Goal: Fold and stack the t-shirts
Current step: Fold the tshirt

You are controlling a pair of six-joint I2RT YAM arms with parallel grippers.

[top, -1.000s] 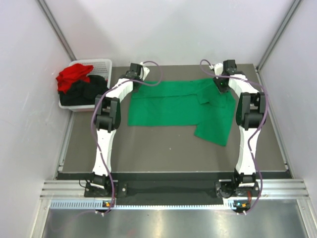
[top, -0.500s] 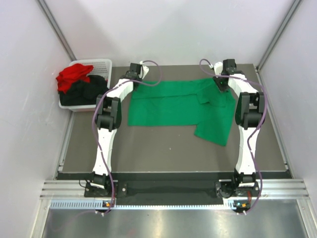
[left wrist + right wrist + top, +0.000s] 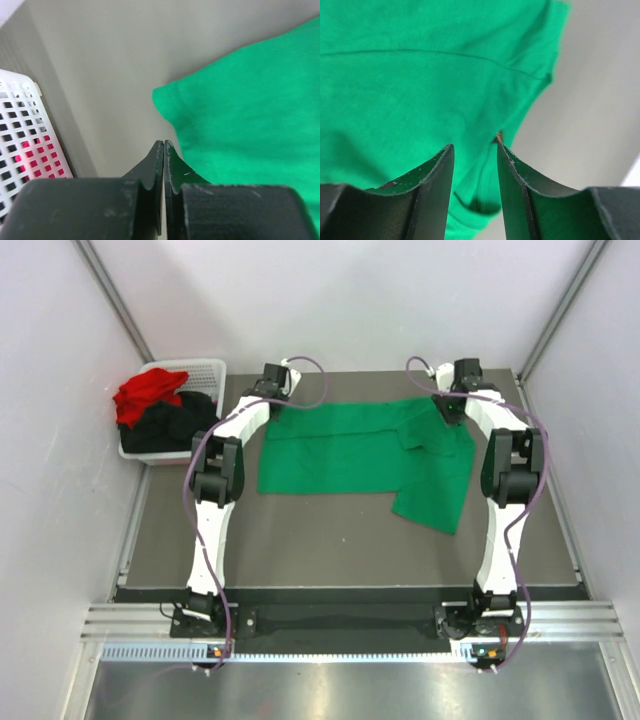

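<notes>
A bright green t-shirt [image 3: 350, 450] lies spread on the dark table, one part folded down at the right [image 3: 435, 495]. My left gripper [image 3: 272, 400] is at its far left corner. In the left wrist view that gripper [image 3: 164, 146] is shut, its jaws meeting with nothing between them, and the green t-shirt's corner [image 3: 240, 100] lies just beyond their tips. My right gripper [image 3: 450, 412] hangs over the shirt's far right part. Its jaws [image 3: 475, 147] stand apart over a raised fold of green cloth [image 3: 485, 200]. The red t-shirt [image 3: 148, 392] and the black t-shirt [image 3: 172, 426] are bunched in the basket.
A white mesh basket [image 3: 205, 367] stands at the table's far left; its wall [image 3: 20, 125] shows close to my left gripper. White enclosure walls rise behind and to both sides. Bare table [image 3: 330, 540] lies in front of the shirt.
The left jaws have stayed shut. The right jaws have spread a little, and the right arm's elbow has shifted slightly outward. The shirt has not moved.
</notes>
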